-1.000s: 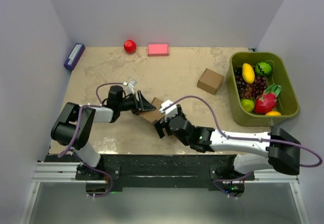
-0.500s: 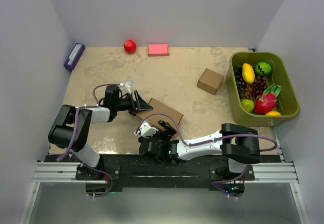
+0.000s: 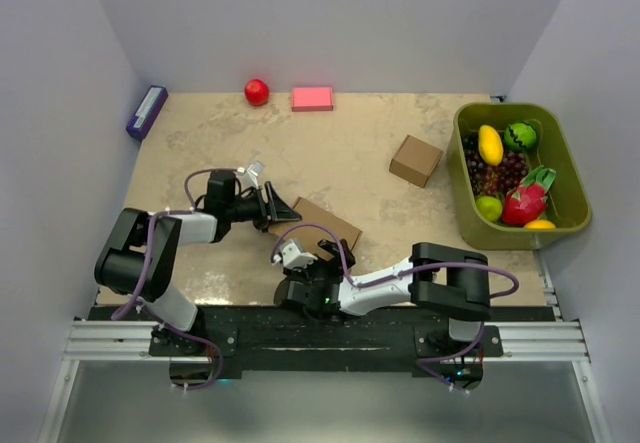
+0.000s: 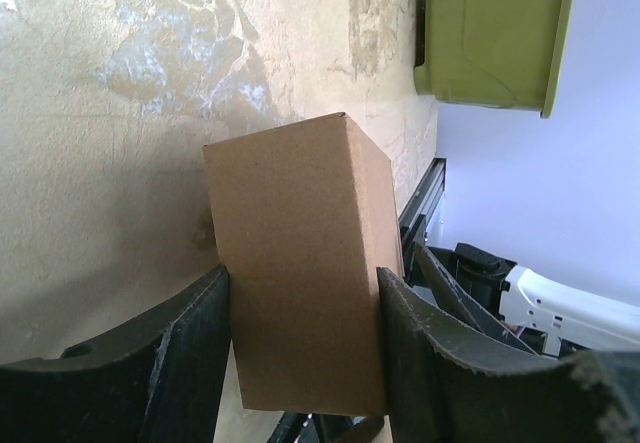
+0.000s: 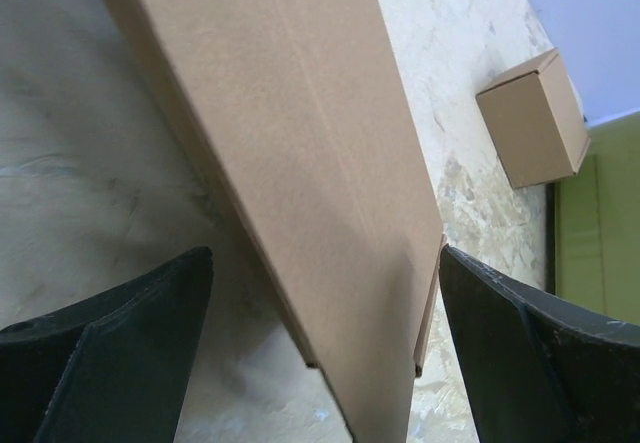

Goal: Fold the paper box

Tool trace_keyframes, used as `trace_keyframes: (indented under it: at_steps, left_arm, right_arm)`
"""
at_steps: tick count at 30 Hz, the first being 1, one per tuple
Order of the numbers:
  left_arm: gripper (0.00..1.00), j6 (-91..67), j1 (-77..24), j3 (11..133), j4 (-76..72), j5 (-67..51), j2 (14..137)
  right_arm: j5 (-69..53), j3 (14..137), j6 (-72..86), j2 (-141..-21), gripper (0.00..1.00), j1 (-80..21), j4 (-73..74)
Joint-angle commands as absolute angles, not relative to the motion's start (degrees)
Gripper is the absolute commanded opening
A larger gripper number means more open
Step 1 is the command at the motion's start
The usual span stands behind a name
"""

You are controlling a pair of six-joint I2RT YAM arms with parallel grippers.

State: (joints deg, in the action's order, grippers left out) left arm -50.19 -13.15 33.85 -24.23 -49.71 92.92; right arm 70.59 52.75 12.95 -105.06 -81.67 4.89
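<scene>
where the left claw (image 3: 279,209) clamps the left end of the paper box (image 3: 326,225), both fingers (image 4: 190,348) press flat on its sides; box is held at a slant above the table (image 3: 200,148), front-centre. open top runs from its far edge back to a red ball (image 3: 257,91) & pink block (image 3: 312,98) by the rear edge. right claw (image 5: 322,258) sits just below the box's long edge, near the table front, fingers wide apart, gripping nothing. small box (image 3: 415,160) & green bin (image 3: 500,109) lie well apart to the right.
</scene>
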Motion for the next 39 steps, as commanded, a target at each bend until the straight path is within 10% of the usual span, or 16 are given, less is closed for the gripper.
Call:
trace_keyframes:
  at_steps: [1, 11, 22, 39]
  left_arm:
    - [0.26, -50.19, -12.74, 33.58, -24.44, -52.91, 90.09]
    - [0.3, -50.45, -12.74, 33.84, -25.31, -53.35, 90.09]
    - [0.86, -42.99, -10.47, 36.56, -19.16, -49.49, 85.52]
    - [0.98, -28.05, 5.36, 39.63, -8.37, -34.92, 70.33]
  right_arm:
    - [75.5, 52.82, 12.4, -105.73, 0.92, -80.16, 0.97]
    - [71.81, 51.33, 5.11, -105.91, 0.51, -79.63, -5.27]
    - [60.93, 52.56, 3.96, -100.99, 0.35, -78.05, -0.18]
    - [25.88, 57.39, 3.43, -86.66, 0.31, -63.29, 14.15]
